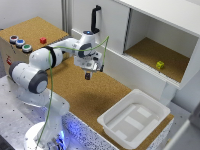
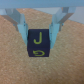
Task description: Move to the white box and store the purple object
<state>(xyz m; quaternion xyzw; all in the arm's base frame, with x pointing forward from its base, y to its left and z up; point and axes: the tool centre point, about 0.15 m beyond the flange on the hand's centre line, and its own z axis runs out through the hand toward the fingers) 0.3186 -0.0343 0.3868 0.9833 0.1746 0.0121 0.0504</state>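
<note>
My gripper (image 1: 88,74) hangs above the cork tabletop (image 1: 95,97), shut on a small dark purple cube (image 1: 87,76). In the wrist view the cube (image 2: 37,43) sits between the two fingers (image 2: 21,24), with a yellow letter J on its face, and it is held clear of the cork below. The white box (image 1: 134,118) is a shallow white tub with a flared rim, at the lower part of the exterior view's right. It is empty, and it is apart from the gripper, which is up and to the exterior view's left of it.
A big white cabinet (image 1: 150,30) with a black handle (image 1: 95,19) stands behind the gripper; its open compartment holds a yellow-green cube (image 1: 160,65). At the exterior view's left, a cork-topped box carries several coloured buttons (image 1: 20,43) and a small red block (image 1: 43,40).
</note>
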